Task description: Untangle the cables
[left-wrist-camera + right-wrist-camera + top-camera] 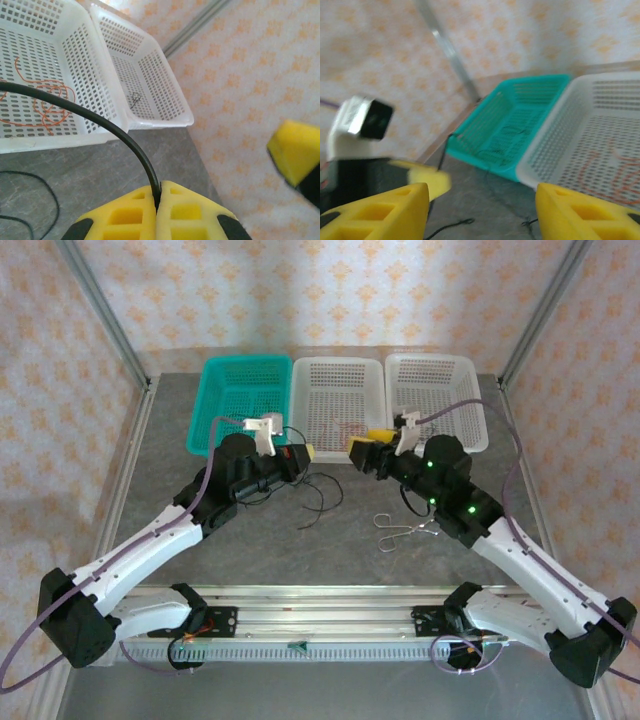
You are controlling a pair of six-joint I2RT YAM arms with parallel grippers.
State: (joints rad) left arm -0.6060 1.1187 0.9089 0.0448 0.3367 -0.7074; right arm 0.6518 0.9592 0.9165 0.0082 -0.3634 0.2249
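While the left gripper (pixel 157 202) sat high over the table (pixel 250 550), just in front of the middle white basket (pixel 320 390), its yellow fingers (pixel 125 215) were pressed together on a black cable (pixel 100 118). Pinch was right at the tips. From there the cable arced up and away to the left, out of the left wrist view.

Right gripper (pixel 480 212): fingers stood apart, nothing between them. It faced the left gripper from close by, not touching it, and was also at the front edge of the middle basket.

Cables:
- orange cable (pixel 47 107) lay looped on the floor of the middle white basket
- loose black strands (pixel 340 496) lay on the table below and between the two grippers
- couldn't tell whether they joined the held cable
- thin dark lines showed inside the teal basket (pixel 240 375) in the right wrist view, too blurred to say what they were

Other items:
- silver clip (pixel 405 530) lay flat on the table near the right arm, apart from the black strands
- right white basket (pixel 440 375) held a small dark wire loop (pixel 136 98) on its floor
- all three baskets stood side by side at the far edge, teal on the left
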